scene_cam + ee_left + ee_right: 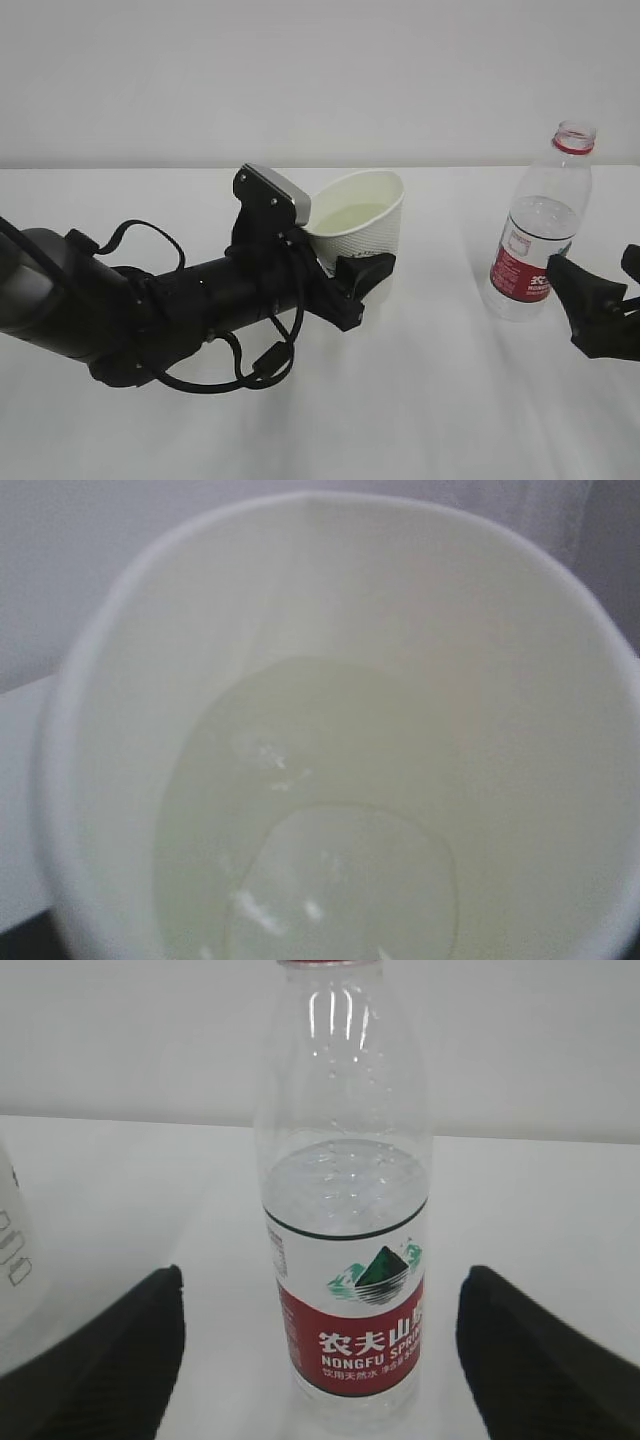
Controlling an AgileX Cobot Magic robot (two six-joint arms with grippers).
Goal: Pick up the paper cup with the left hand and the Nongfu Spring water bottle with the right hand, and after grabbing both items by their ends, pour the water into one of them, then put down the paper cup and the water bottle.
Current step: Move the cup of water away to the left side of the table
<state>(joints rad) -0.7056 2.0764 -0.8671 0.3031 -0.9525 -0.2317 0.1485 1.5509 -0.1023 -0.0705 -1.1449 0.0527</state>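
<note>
My left gripper [352, 262] is shut on the paper cup [365, 225], holding it low on its body just above the table, tipped slightly. A shallow pool of water [350, 212] lies inside. The left wrist view looks straight down into the cup [110, 680] at the water [310, 820]; black fingertips show at the bottom corners. The Nongfu Spring water bottle [540, 235] stands upright and uncapped on the table at the right, about half full. My right gripper [592, 268] stays open just in front of it, not touching. In the right wrist view the bottle [345, 1220] stands between the spread black fingers [110, 1360].
The white table [430, 400] runs back to a plain pale wall. The left arm's black body and cable loops [200, 300] lie low across the left of the table. An edge of the cup [10, 1230] shows at the left of the right wrist view.
</note>
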